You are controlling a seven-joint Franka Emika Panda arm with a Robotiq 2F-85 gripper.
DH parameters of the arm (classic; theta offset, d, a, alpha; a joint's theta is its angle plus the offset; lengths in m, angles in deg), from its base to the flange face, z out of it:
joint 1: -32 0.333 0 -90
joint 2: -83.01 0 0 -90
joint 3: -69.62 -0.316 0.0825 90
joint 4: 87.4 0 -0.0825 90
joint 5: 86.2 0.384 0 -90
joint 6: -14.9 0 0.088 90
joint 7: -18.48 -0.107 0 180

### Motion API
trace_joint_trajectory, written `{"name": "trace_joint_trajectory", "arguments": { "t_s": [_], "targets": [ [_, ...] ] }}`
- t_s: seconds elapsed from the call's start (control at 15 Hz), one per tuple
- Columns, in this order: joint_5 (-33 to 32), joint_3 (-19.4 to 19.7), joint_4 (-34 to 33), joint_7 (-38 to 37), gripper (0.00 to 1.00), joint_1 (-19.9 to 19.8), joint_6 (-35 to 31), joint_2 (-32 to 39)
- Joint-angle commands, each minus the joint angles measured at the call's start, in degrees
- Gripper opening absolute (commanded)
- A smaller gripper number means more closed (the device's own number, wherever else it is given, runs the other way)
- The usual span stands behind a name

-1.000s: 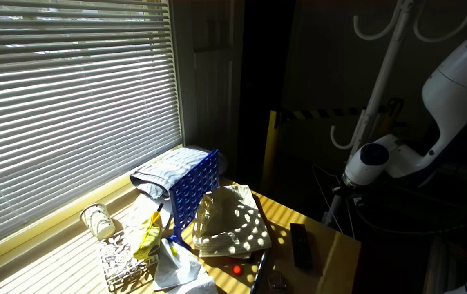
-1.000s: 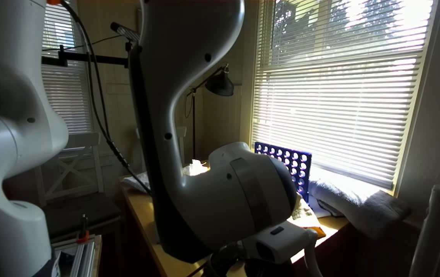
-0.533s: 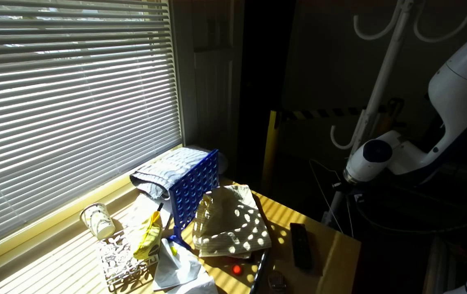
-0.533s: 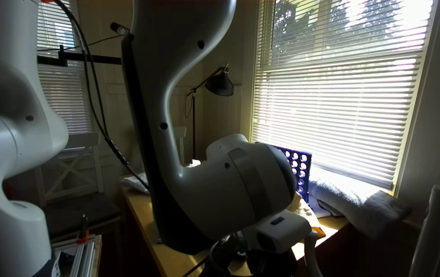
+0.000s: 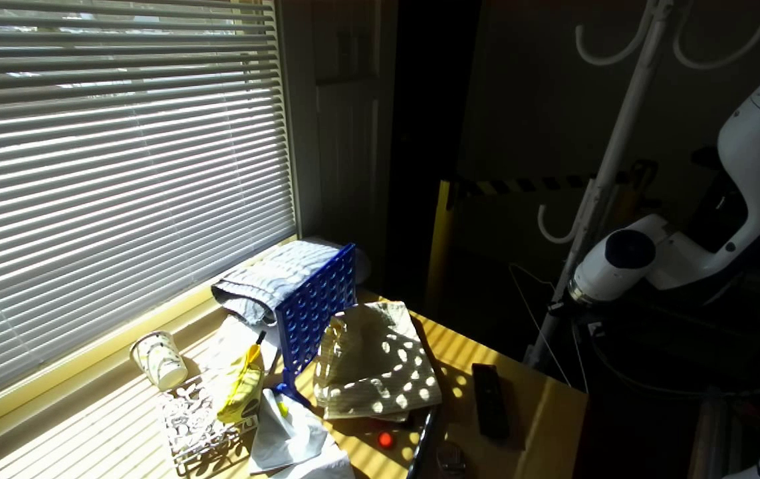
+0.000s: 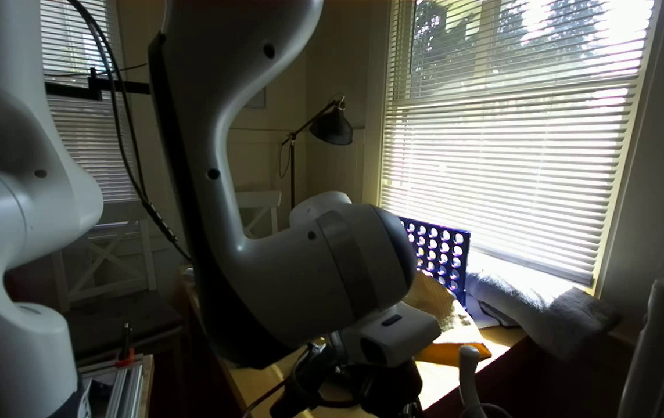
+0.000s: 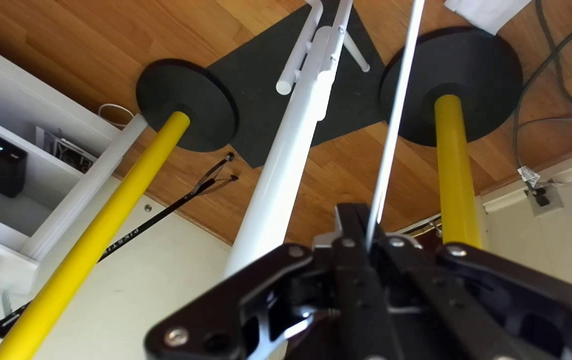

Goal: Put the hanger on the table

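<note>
My gripper is shut on the hanger, a thin pale wire that hangs down below the fingers near the table's edge. In the wrist view the hanger's wire runs upward from between the closed fingertips; only part of it shows. The table has a tan wooden top with striped sunlight; it also shows in an exterior view, partly behind the arm. There the gripper is dark, and I cannot make out the hanger clearly.
A white coat rack stands close to the gripper; its hook is near too. On the table are a blue perforated frame, a cloth bag, a remote, a wire basket and a paper cup. Yellow posts flank the rack.
The arm and gripper have moved away from the coat rack's hook, rightward in one exterior picture and leftward in the opposite one. The hanger has moved with the gripper. The table's objects stay put.
</note>
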Motion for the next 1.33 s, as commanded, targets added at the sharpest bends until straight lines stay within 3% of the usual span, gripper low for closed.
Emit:
{"name": "trace_joint_trajectory", "arguments": {
  "t_s": [0.0,0.53,0.6,1.27],
  "targets": [
    [-1.03,0.04,4.13,0.35,0.01,-0.08,-0.87,-5.27],
    [0.13,-0.1,9.13,2.93,0.01,0.08,-1.11,-13.24],
    [-0.26,-0.09,6.66,3.04,0.01,0.04,-1.53,-10.74],
    [0.82,-0.62,6.61,9.51,0.01,0.86,-5.78,-10.78]
  ]
}}
